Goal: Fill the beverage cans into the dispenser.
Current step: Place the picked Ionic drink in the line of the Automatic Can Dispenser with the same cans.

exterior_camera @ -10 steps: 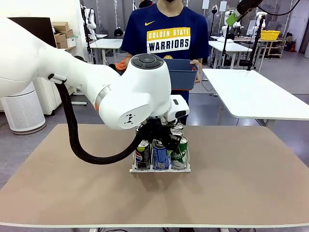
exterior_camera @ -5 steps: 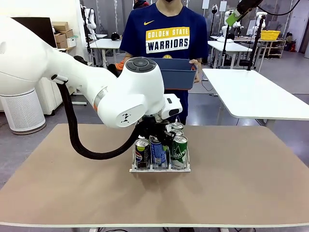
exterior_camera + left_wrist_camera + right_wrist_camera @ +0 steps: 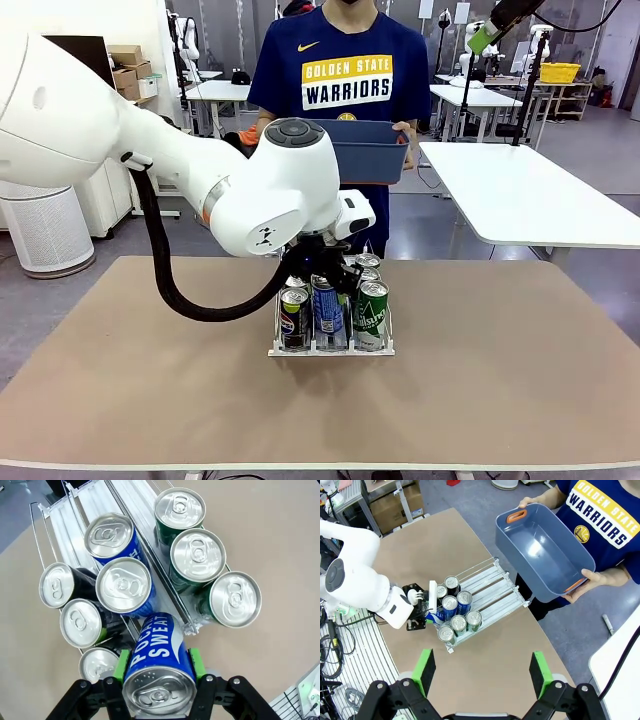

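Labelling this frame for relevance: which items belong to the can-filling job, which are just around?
Job:
- blue Pocari Sweat can, clamped in the left gripper
- dispenser
- cans already racked: black, blue, green

Around:
- empty blue bin, held by the person
- right gripper, open above the table

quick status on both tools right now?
Left tool: closed on a blue aluminium can with white print, above the clear wire-divided dispenser.
Right tool: open, empty.

You've got glossy metal cans (image 3: 123, 586), thin wire and clear plastic rack (image 3: 102, 502), matt brown bench (image 3: 500, 350).
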{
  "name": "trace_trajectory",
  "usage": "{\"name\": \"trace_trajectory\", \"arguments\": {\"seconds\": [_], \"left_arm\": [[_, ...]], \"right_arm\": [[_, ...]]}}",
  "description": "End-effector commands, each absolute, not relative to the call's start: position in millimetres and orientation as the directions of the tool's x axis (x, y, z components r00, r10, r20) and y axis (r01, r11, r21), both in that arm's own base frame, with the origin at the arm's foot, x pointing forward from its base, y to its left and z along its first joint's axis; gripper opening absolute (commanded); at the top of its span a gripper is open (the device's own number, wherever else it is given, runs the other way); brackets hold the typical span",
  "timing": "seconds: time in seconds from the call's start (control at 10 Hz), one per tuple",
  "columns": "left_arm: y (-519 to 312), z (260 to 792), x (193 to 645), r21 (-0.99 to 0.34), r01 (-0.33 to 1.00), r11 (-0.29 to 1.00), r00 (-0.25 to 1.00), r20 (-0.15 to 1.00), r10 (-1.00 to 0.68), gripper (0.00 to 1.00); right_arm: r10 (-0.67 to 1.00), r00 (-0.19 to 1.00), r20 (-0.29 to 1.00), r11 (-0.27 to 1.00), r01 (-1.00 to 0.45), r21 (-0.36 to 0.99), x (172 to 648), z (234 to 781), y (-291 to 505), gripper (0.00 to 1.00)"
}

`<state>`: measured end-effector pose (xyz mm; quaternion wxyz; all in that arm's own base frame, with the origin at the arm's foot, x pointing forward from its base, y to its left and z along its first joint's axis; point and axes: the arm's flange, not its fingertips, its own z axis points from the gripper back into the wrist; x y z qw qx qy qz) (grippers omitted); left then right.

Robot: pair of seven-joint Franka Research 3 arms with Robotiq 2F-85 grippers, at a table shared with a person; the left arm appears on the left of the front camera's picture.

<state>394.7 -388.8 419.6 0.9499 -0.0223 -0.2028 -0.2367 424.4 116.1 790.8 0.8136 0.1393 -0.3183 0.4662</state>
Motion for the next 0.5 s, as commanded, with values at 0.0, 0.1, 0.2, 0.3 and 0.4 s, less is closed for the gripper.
{"name": "trace_trajectory", "arguments": {"seconds": [0.0,0.1,0.2,0.3,0.4], "left_arm": [[-396,418,416,0.067,0.451,0.890,0.793,0.427,-0.434,0.57],[-401,414,419,0.061,0.452,0.890,0.801,0.411,-0.435,0.57],[-400,408,420,0.058,0.462,0.885,0.810,0.379,-0.448,0.57],[-400,404,420,0.053,0.466,0.883,0.821,0.346,-0.454,0.57],[-404,398,420,0.050,0.454,0.889,0.839,0.312,-0.446,0.57]], "right_arm": [[0.669,0.364,0.648,0.527,-0.847,-0.069,424,790,116,1.00],[0.669,0.364,0.648,0.527,-0.847,-0.069,424,790,116,1.00],[0.669,0.364,0.648,0.527,-0.847,-0.069,424,790,116,1.00],[0.669,0.364,0.648,0.527,-0.847,-0.069,424,790,116,1.00],[0.669,0.364,0.648,0.527,-0.847,-0.069,424,790,116,1.00]]}}
